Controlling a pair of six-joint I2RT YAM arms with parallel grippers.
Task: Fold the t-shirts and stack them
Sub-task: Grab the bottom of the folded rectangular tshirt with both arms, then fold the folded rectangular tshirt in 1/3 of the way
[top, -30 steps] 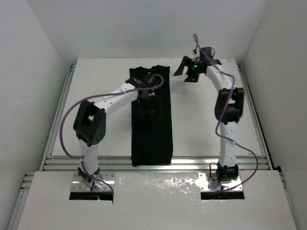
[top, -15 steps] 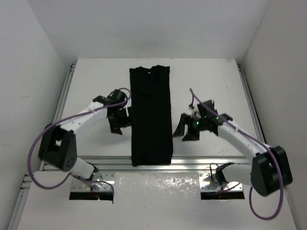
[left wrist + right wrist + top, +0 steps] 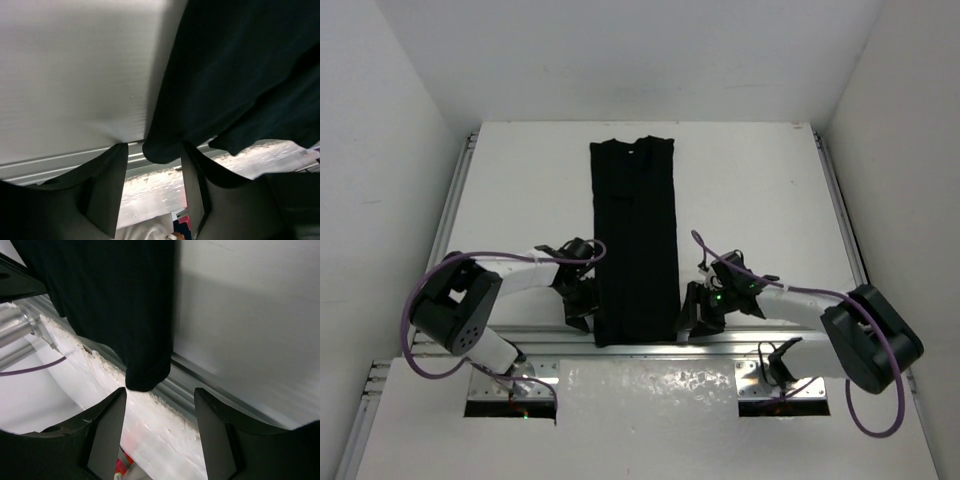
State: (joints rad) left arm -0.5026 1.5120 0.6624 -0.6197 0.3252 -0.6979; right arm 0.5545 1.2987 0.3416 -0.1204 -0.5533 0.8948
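We show the t-shirt (image 3: 634, 240) as a long strip down the bench (image 3: 520, 190), long axis near-to-far, hem at the near edge. The left end effector (image 3: 580, 303) and right end effector (image 3: 693, 313) flank that hem, equally near. Each is released, with a hem corner just ahead of its spread fingers.

The black t-shirt (image 3: 633, 235) lies flat, folded into a long narrow strip — collar and white label (image 3: 630, 149) farthest away, hem reaching the desk's (image 3: 520, 190) near edge.
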